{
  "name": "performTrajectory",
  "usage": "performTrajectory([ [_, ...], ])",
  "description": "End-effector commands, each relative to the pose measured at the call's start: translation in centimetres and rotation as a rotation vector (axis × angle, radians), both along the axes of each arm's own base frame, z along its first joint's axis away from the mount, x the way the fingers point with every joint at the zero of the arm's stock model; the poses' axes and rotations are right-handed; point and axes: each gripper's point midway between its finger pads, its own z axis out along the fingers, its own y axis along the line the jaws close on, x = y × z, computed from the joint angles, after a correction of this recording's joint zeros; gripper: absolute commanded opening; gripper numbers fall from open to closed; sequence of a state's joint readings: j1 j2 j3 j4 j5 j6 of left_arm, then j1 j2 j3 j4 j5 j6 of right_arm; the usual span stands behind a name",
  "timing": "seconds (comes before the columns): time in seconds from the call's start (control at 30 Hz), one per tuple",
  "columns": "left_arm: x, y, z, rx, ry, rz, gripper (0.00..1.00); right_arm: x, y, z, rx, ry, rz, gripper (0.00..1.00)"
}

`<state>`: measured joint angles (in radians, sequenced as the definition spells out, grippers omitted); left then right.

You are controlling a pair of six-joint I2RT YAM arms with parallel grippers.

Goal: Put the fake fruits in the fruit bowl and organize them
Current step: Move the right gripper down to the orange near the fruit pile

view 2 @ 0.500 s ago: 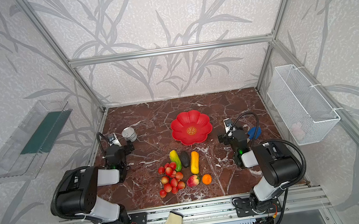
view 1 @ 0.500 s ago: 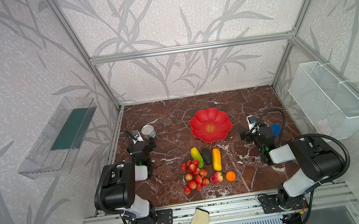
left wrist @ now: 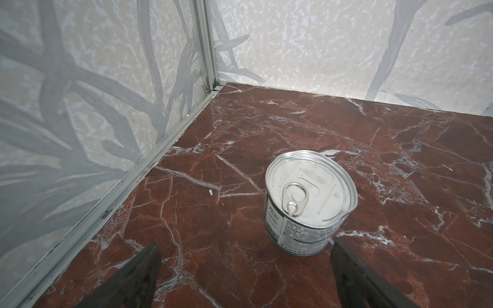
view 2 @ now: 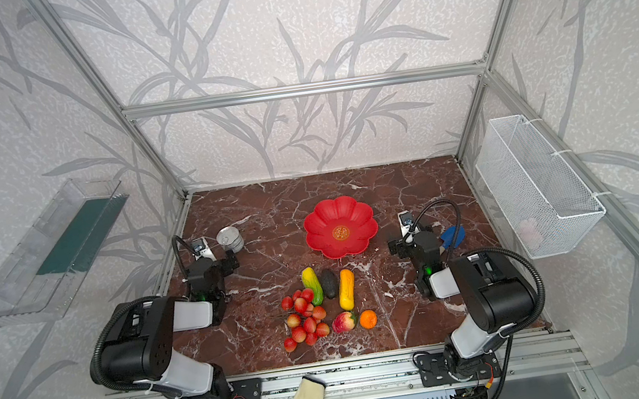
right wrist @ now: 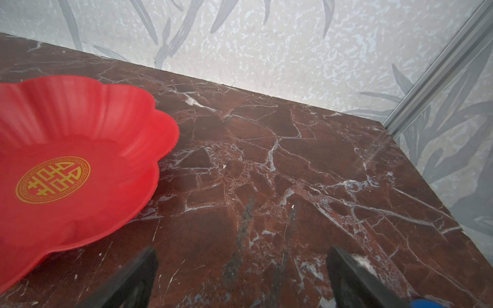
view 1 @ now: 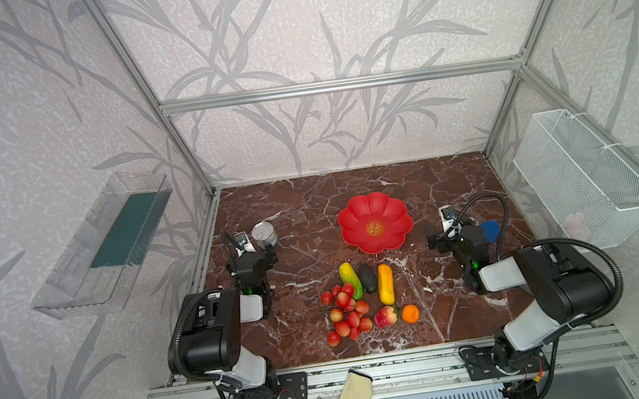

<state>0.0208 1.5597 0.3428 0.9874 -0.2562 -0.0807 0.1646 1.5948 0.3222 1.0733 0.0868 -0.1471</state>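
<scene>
I see a red-brown marbled surface (view 1: 302, 211) with white veins. On it, right of centre in both top views, sits the red bowl (view 1: 375, 222), empty. Left of it stands a tin (view 1: 264, 234), upright. Below the bowl lie three oblong fruits side by side: yellow-green (view 1: 350, 275), dark (view 1: 367, 278), yellow-orange (view 1: 386, 284). Lower still: berries (view 1: 345, 314), apple (view 1: 385, 317), orange (view 1: 410, 314). A blue shovel (view 1: 490, 231) shows at mid right.

Six fruits (view 1: 386, 284), one bowl (view 1: 394, 237), maybe one can (view 1: 264, 234)
</scene>
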Motion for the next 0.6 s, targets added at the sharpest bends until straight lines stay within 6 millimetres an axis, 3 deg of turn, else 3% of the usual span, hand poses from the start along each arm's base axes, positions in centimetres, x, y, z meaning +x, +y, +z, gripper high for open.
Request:
performTrajectory([
  [0.0, 0.3, -0.2, 0.1, 0.010, -0.003, -0.011, 0.99, 0.1, -0.1, 0.5, 0.005, -0.024, -0.009, 0.99],
  [0.13, 0.3, -0.2, 0.2, 0.010, -0.004, -0.011, 0.99, 0.6, -1.8, 0.4, 0.013, -0.007, -0.117, 0.99],
  [0.43, 0.0, -0.4, 0.5, 0.013, -0.030, -0.027, 0.99, 0.6, -2.0, 0.4, 0.013, -0.008, -0.128, 0.99],
  [0.57, -1.5, -0.5, 2.2, 0.015, -0.110, -0.034, 0.99, -0.6, -3.1, 2.6, -0.003, -0.074, -0.218, 0.99],
])
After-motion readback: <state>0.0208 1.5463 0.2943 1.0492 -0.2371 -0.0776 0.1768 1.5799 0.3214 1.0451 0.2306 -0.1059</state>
